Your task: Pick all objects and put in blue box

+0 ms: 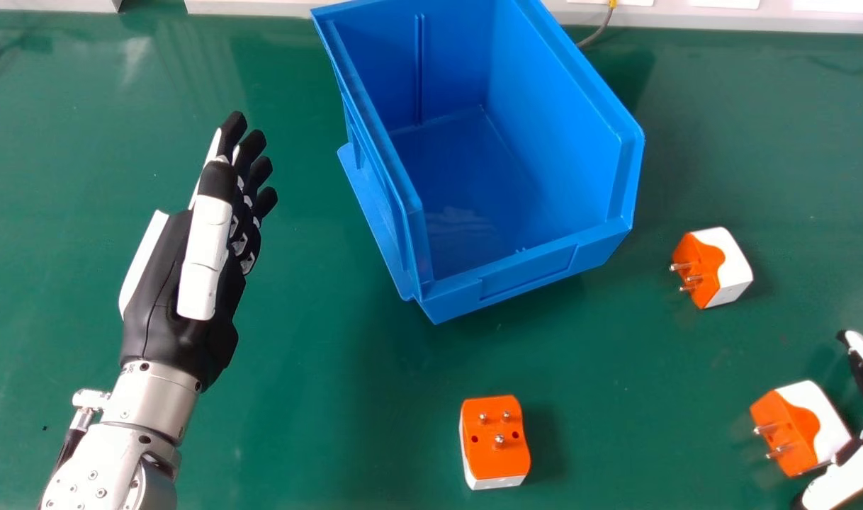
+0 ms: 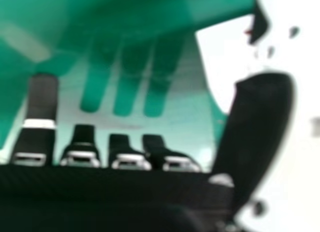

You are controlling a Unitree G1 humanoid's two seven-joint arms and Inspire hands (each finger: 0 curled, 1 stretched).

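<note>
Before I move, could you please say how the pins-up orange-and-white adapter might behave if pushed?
The adapter looks like a hard, stiff block, so it should keep its shape. Its flat, squarish sides suggest sliding rather than rolling. With its pins pointing up, they seem unlikely to catch on the table.

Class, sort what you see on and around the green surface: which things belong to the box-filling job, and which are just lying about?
Belong to the job:
- open-topped blue plastic box
- three orange-and-white plug adapters with metal pins

Just lying about:
- thin grey cable with a yellow end, behind the box
</note>
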